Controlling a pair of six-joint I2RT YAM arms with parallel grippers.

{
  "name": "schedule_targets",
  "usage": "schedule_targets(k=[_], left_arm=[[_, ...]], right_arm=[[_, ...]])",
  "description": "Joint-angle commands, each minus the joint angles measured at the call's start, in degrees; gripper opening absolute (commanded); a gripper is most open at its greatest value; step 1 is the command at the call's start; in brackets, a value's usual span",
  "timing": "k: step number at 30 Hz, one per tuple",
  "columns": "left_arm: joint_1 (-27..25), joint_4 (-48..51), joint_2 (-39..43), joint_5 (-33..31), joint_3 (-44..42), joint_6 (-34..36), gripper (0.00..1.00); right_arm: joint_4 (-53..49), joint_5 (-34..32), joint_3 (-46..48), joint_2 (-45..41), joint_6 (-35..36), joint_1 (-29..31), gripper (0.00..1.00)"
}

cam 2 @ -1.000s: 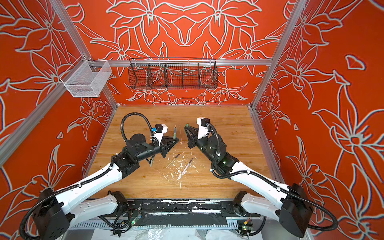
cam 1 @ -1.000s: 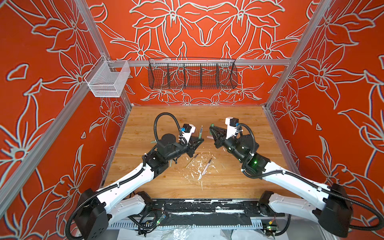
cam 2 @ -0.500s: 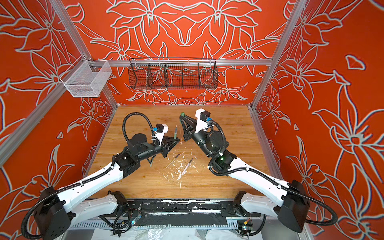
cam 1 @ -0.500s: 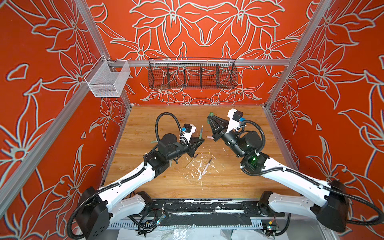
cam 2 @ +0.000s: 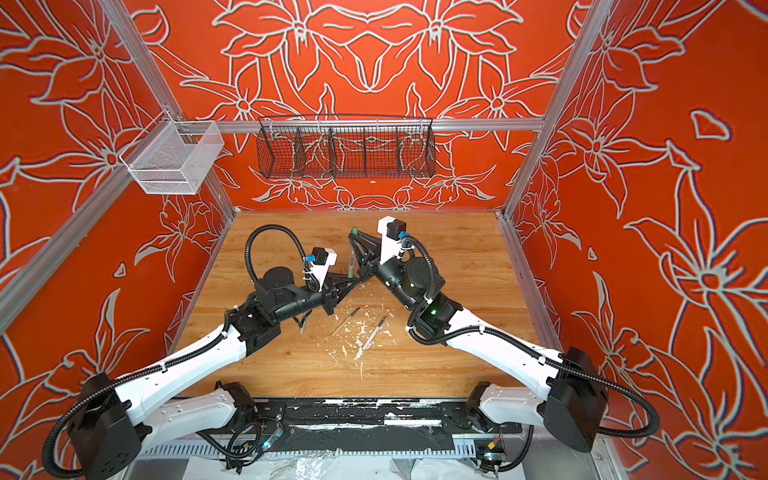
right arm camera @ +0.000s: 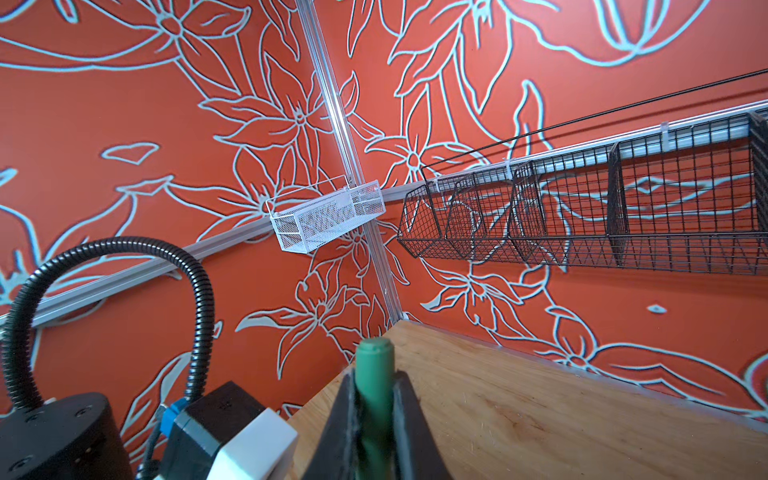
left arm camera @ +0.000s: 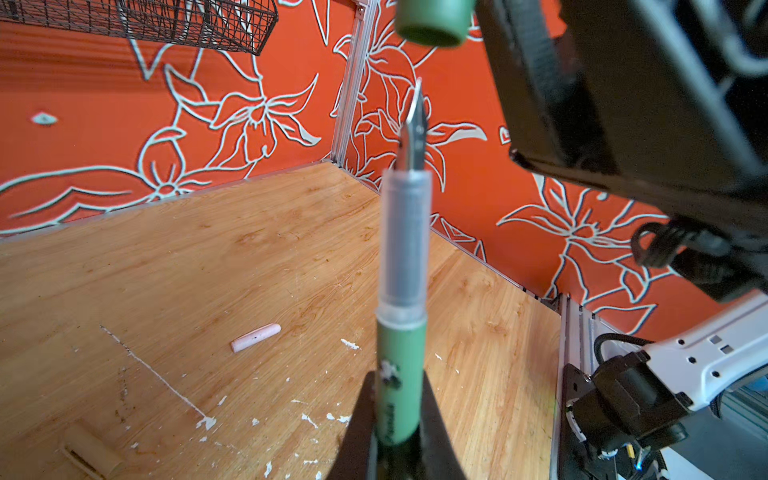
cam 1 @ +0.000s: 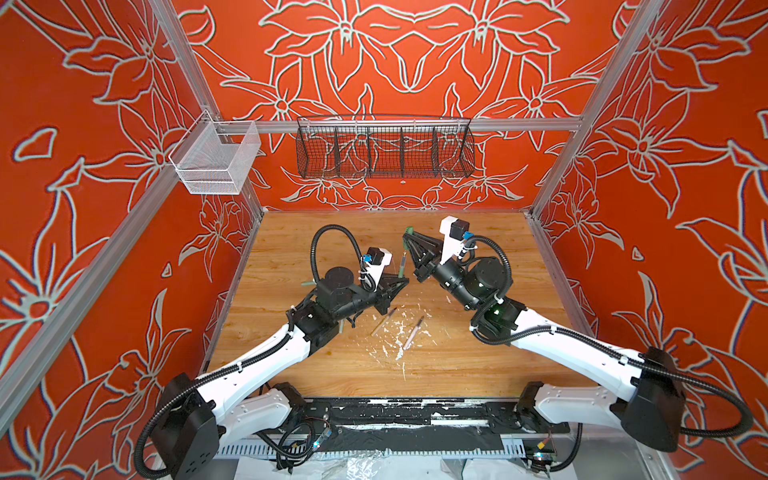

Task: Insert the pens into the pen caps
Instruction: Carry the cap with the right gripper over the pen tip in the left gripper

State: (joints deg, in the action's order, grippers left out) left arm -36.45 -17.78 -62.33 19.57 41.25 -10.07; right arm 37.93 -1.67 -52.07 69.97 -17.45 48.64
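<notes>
My left gripper point(left arm camera: 399, 399) is shut on a green pen point(left arm camera: 401, 353), which stands with its silver nib pointing away from the jaws. Just beyond the nib hangs a green pen cap point(left arm camera: 432, 20), open end toward the nib and apart from it. My right gripper point(right arm camera: 374, 378) is shut on that cap point(right arm camera: 374, 365). In both top views the cap point(cam 1: 409, 230) point(cam 2: 354, 230) sits just beyond the pen point(cam 1: 402, 266) point(cam 2: 351, 264). A tan pen point(cam 1: 383, 321) and a pink pen point(cam 1: 413, 332) lie on the table. A pink cap point(left arm camera: 255, 337) and a tan cap point(left arm camera: 93, 451) lie there too.
White paint flecks point(cam 1: 395, 332) dot the wooden table around the loose pens. A short pale green piece point(cam 1: 309, 283) lies behind the left arm. A black wire basket point(cam 1: 384, 147) and a white mesh basket point(cam 1: 216, 162) hang on the back walls.
My right gripper has risen and swung toward the back left with the green cap, ending beyond the pen's nib. The left gripper and its pen have barely moved.
</notes>
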Motion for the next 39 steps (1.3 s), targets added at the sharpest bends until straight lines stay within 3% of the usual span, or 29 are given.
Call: schedule_targets(k=[1, 22, 39], left_arm=[[-0.47, -1.94, 0.6, 0.64, 0.41, 0.31, 0.0], [-0.47, -1.78, 0.63, 0.08, 0.32, 0.62, 0.0], [-0.51, -1.9, 0.28, -0.68, 0.23, 0.4, 0.0]], right_arm=[[0.32, 0.02, -0.19, -0.28, -1.08, 0.33, 0.0], [0.49, -0.05, 3.1, -0.54, -4.46, 0.31, 0.0], [-0.97, 4.38, 5.31, -3.09, -6.35, 0.53, 0.01]])
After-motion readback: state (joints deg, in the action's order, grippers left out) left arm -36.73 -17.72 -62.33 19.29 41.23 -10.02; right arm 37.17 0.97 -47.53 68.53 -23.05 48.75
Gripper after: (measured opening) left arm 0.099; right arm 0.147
